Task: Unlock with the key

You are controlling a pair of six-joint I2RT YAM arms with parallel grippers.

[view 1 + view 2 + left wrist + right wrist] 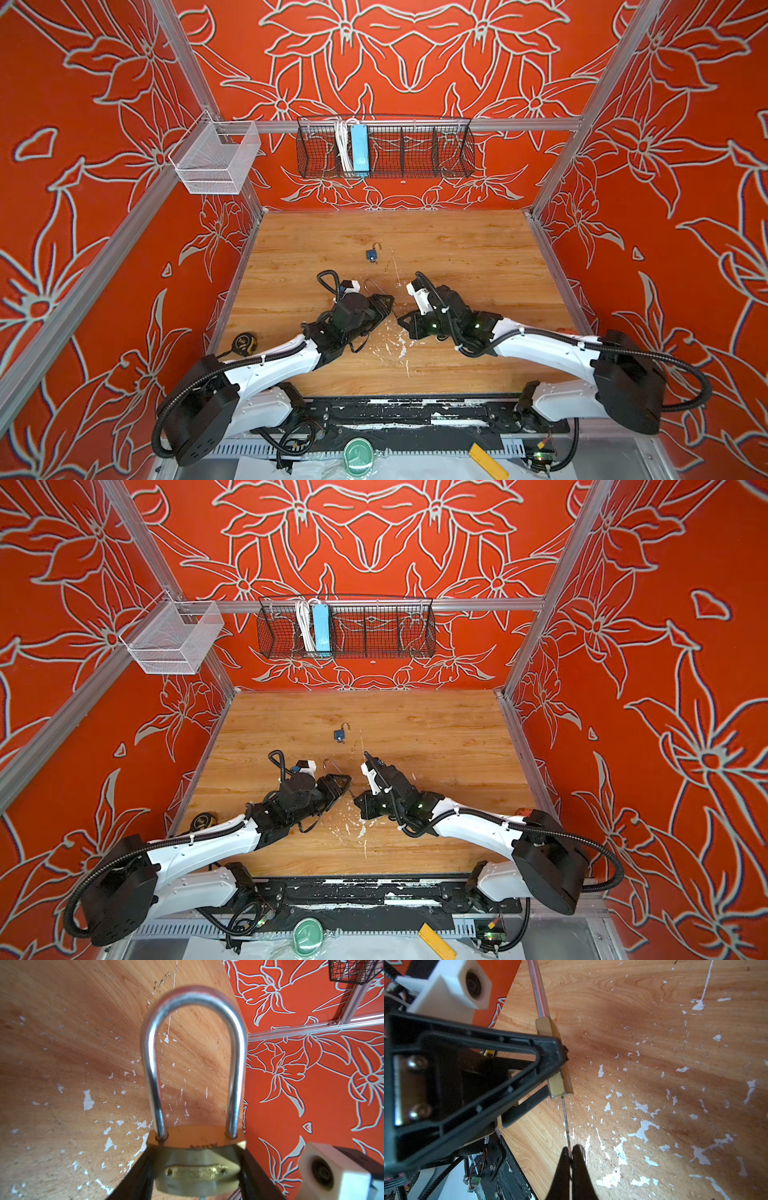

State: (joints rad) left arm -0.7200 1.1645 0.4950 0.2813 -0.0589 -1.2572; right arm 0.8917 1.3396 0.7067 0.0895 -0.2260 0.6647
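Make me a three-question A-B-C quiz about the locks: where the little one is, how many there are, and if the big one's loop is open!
1. Where is the small blue padlock? A on the table; B in the wire basket; C in a gripper.
2. How many padlocks? A one; B two; C four.
3. The brass padlock's shackle is: A closed; B swung open; C missing.
1 A: it lies on bare wood. 2 B: blue one, plus brass one in the left gripper. 3 A: both legs sit in the body.
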